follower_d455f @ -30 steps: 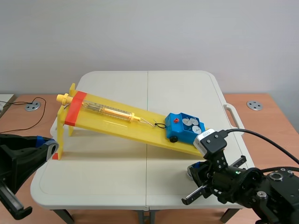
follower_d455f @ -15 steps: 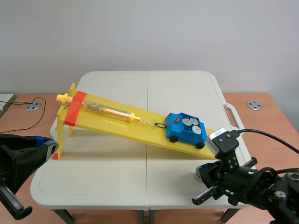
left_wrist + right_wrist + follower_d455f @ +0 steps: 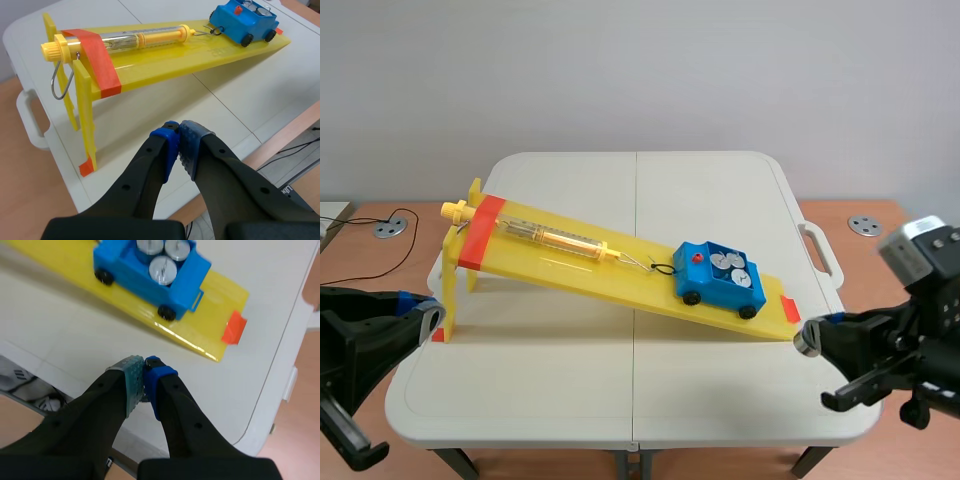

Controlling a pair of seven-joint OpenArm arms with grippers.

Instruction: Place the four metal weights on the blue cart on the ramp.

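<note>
Off low end of ramp (image 3: 620, 282), R hand (image 3: 145, 374) shut on fourth weight, near cart (image 3: 718, 287).

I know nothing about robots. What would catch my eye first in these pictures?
The bright yellow ramp slanting across the white table, with a blue cart low on it carrying three shiny metal weights. Next, the right gripper beyond the ramp's lower end, shut on a fourth weight.

Three weights (image 3: 162, 269) in cart (image 3: 134, 282) on ramp (image 3: 218, 294); fourth in right hand (image 3: 143, 368).
</note>
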